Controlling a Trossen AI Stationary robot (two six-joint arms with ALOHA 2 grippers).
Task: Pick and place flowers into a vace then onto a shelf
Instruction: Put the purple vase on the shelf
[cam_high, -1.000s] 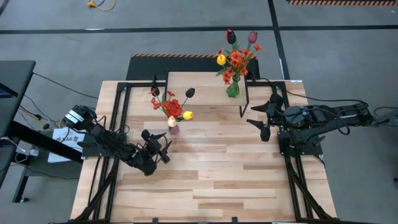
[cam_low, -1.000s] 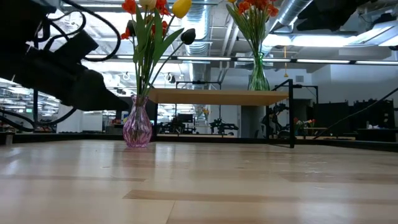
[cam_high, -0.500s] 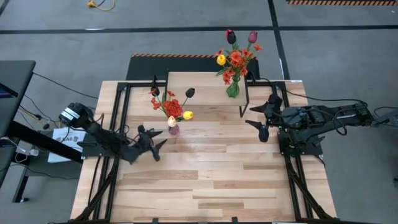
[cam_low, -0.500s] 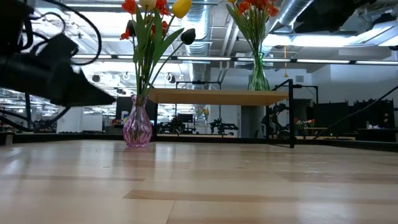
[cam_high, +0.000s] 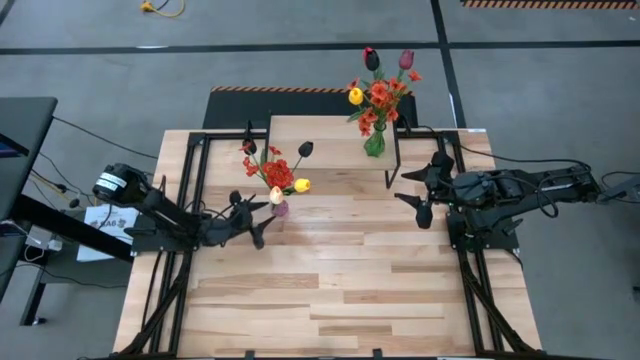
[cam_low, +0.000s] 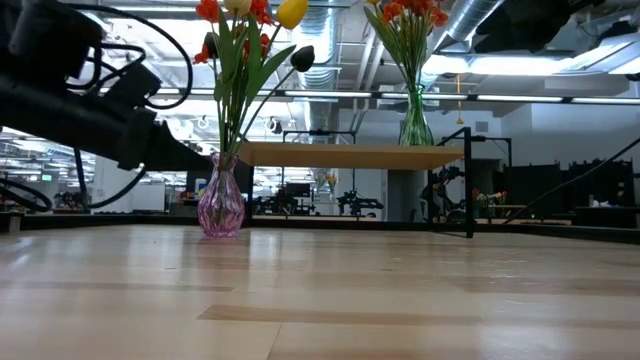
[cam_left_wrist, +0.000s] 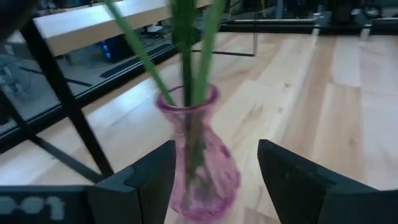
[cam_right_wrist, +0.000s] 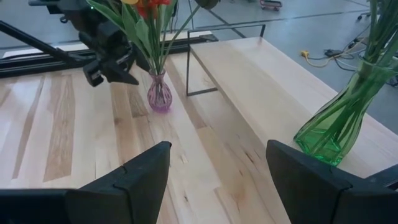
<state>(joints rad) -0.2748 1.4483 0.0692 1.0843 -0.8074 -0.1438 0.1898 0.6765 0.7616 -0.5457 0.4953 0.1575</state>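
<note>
A pink glass vase (cam_high: 281, 208) stands on the table holding red, yellow and dark flowers (cam_high: 276, 176) on green stems. My left gripper (cam_high: 257, 216) is open just left of it. In the left wrist view, the vase (cam_left_wrist: 200, 163) stands just ahead of the gap between my two fingers, and I see no touch. A green vase (cam_high: 374, 146) with flowers (cam_high: 380, 95) stands on the low wooden shelf (cam_high: 320, 150) at the far side. My right gripper (cam_high: 420, 190) hangs open above the table beside the shelf's right end, holding nothing.
The shelf's thin black legs (cam_high: 390, 165) stand at its two ends. Black frame rails (cam_high: 180, 200) run along the table's left and right sides. Bare plank tabletop (cam_high: 340, 280) fills the near half.
My left gripper has moved from nearer the table's front toward the far edge and up to the pink vase. It has turned so that its open fingers now point at the vase. The vases and flowers have stayed put.
</note>
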